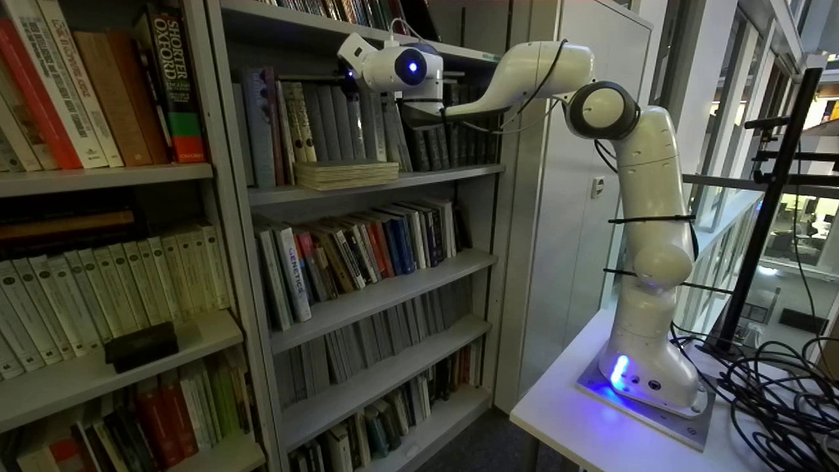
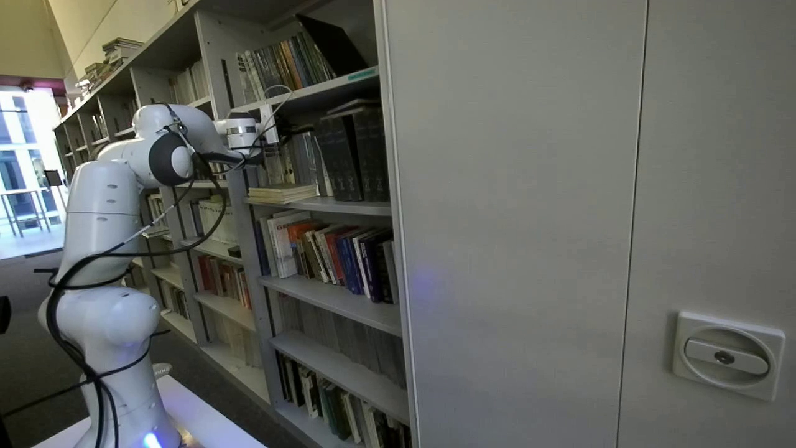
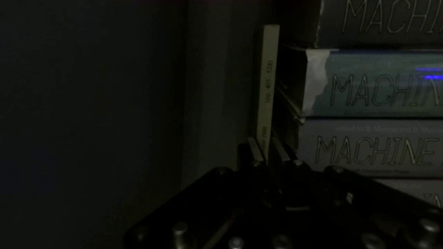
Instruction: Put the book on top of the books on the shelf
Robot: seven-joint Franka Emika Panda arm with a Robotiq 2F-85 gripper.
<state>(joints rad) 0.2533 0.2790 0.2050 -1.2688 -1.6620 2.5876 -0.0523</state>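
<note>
My hand (image 3: 266, 151) is pinched down on a thin, pale-spined book (image 3: 268, 79), its two fingers (image 3: 281, 149) one to each side and no farther apart than the book is thick. On the spine I make out "pp. 405 - 528"; the wrist view is dark, and the rest of the lettering is hard to read. I hold the book flat, just above the tops of the books (image 1: 328, 124) that stand upright in a row on the shelf (image 1: 452, 175). A dark gap shows between the spine and the top ends of the volumes (image 3: 373, 148) lettered "MACHINE"; whether the book touches anything farther in, I cannot tell. In both exterior views my hand is toward that shelf's end nearer the neighbouring bookcase (image 1: 111, 179), which has red and cream books on it.

A flat pile of pale books (image 1: 347, 176) lies along the shelf's front edge, before the row, toward the front corner on that same side. The shelf's opposite front corner comes up near the tall cabinet (image 1: 577, 216).

My arm (image 1: 550, 69) reaches over from the white counter (image 1: 557, 419). My base (image 1: 645, 367), glowing blue low down, stands on a metal plate (image 1: 685, 431) set back from the counter's corner nearest the shelf. Black cables (image 1: 780, 400) lie heaped in a tangle beside the base, toward the counter's edge farther from the shelf.
</note>
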